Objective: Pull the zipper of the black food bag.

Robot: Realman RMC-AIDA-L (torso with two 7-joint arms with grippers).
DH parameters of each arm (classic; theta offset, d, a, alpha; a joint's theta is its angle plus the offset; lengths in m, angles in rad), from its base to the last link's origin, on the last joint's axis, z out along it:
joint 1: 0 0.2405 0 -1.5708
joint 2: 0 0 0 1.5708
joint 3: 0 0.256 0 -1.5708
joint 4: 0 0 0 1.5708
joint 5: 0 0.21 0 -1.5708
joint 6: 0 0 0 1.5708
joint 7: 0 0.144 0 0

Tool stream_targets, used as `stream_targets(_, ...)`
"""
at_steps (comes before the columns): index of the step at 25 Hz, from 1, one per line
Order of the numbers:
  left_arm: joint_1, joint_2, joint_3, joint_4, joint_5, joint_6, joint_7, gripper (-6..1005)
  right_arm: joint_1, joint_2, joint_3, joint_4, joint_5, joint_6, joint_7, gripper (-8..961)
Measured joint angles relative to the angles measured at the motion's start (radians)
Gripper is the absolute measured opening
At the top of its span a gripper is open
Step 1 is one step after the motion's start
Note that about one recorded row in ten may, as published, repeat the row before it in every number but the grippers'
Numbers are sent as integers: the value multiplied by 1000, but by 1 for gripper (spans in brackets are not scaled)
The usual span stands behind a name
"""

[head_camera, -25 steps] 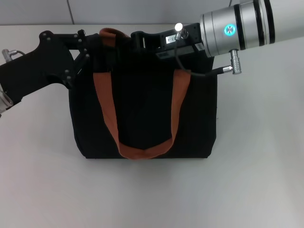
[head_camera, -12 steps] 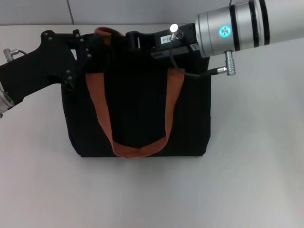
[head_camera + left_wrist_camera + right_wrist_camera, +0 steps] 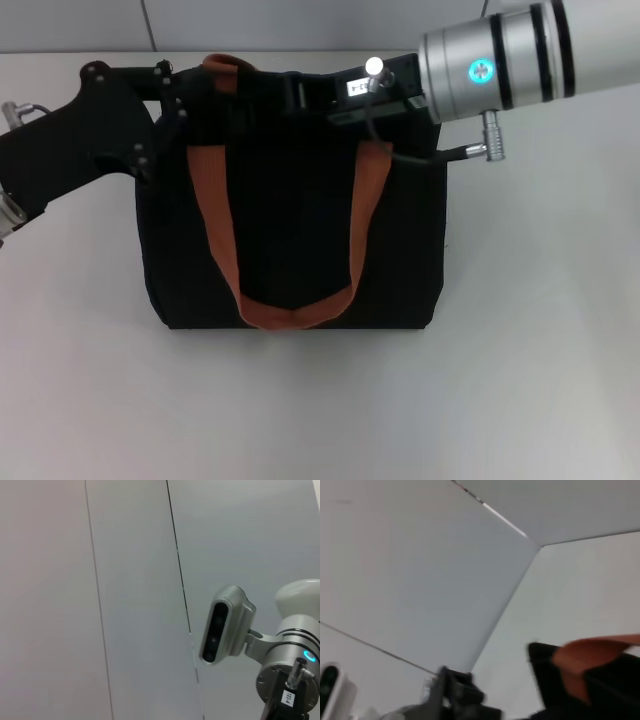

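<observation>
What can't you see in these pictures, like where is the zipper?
- The zipper: hidden in the head view, black on the black food bag, behind both grippers.
- Left gripper and right gripper: fingers lost against the bag.
- Wrist views: mostly walls, no zipper.

white label (image 3: 289, 698) | reads "103-4" (right arm's wrist)
</observation>
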Motion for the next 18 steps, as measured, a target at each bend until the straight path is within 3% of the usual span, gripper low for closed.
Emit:
stream_targets(5, 7, 5, 0, 0, -16, -6, 0, 157, -74, -1, -1, -134, -86, -10, 93, 13)
stream_targets(7, 10, 7, -9, 0, -20, -21, 0, 159, -168, -3, 0, -291, -139, -42, 181, 17)
stream_targets(10, 11, 7, -11, 0, -20, -25, 0, 161, -195, -3, 3, -334, -154, -52, 203, 23)
stream_targets(11, 12, 8, -11, 0, -20, -33, 0, 162, -246, -3, 9, -420, -181, -72, 239, 25)
stream_targets(18, 13, 9, -14, 0, -20, -46, 0, 168, -345, -4, 86, -534, -198, -136, 269, 39)
